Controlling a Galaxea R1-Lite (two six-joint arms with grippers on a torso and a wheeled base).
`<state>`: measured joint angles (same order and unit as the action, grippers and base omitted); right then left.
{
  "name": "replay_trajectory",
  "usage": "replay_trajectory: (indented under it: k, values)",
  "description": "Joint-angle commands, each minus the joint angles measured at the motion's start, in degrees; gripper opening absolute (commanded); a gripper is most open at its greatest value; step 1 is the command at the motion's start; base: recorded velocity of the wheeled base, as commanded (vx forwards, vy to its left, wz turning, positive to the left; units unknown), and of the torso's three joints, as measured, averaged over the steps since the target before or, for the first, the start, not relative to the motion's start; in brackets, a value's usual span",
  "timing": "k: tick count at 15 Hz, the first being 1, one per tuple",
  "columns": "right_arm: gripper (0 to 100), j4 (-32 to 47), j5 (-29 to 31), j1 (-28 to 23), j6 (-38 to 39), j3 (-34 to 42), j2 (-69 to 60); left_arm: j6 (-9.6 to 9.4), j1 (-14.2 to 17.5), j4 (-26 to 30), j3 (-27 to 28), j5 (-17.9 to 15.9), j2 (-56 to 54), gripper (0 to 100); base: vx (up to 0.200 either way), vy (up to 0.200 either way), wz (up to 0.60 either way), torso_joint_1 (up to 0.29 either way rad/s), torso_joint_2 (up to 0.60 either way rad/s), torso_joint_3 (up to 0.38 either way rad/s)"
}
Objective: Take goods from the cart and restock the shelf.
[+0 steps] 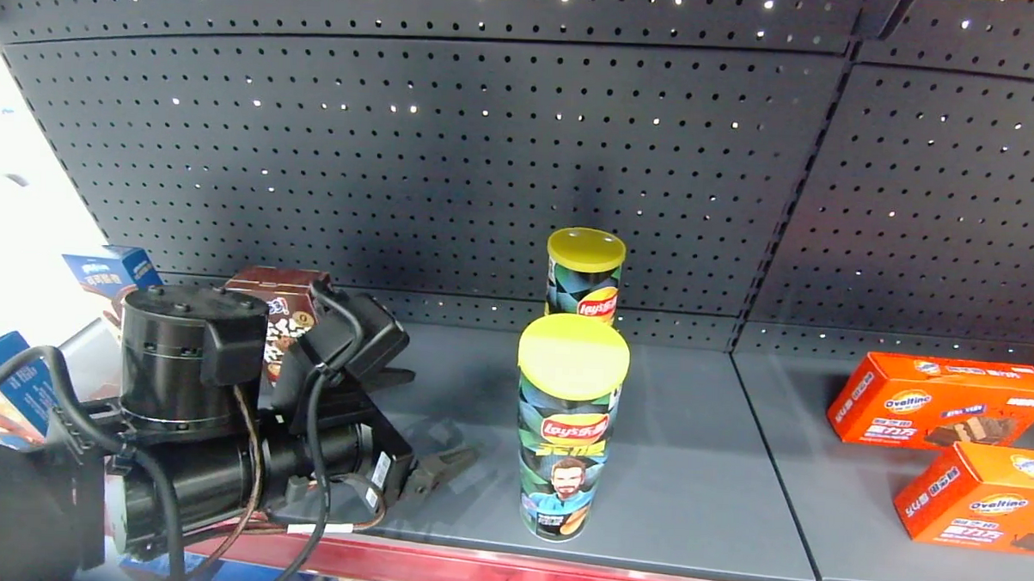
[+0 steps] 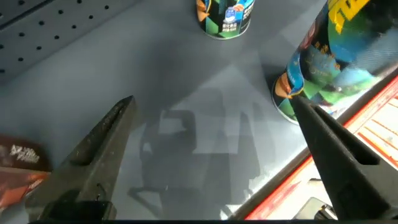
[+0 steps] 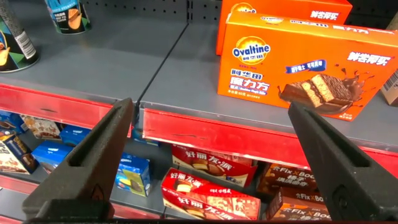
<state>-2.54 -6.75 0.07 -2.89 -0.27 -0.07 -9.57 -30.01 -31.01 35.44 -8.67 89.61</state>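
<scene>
Two chip cans with yellow lids stand on the grey shelf [image 1: 700, 469]. The front can [image 1: 571, 430] is near the shelf's edge and the back can [image 1: 584, 276] is by the pegboard wall. My left gripper [image 1: 422, 425] hovers low over the shelf just left of the front can, open and empty. From the left wrist, the gripper [image 2: 212, 102] spreads over bare shelf, with the front can [image 2: 329, 62] beside one finger and the back can [image 2: 225, 15] farther off. My right gripper [image 3: 210, 106] is open and empty in front of the shelf's red edge [image 3: 249, 134], near an orange box [image 3: 292, 62].
Two orange boxes [image 1: 935, 400] [image 1: 982, 504] lie on the shelf's right section. A brown box [image 1: 280, 304] stands behind my left arm, with blue boxes [image 1: 109, 272] farther left. The lower shelf holds several packs [image 3: 211, 193]. Free shelf lies between the cans and the orange boxes.
</scene>
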Motion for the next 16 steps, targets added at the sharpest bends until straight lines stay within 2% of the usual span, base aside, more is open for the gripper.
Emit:
replay_trajectory:
  k: [1,16]
  values:
    - [100,0.0,0.0,0.0,0.0,0.0,0.1,-0.01,-0.7,0.0,1.1,0.1,1.7,100,0.0,0.0,0.0,0.0,0.0,0.0]
    - [100,0.1,0.2,0.0,0.0,-0.1,0.1,0.08,-3.0,0.0,5.4,1.1,7.2,100,0.0,0.0,0.0,0.0,0.0,0.0]
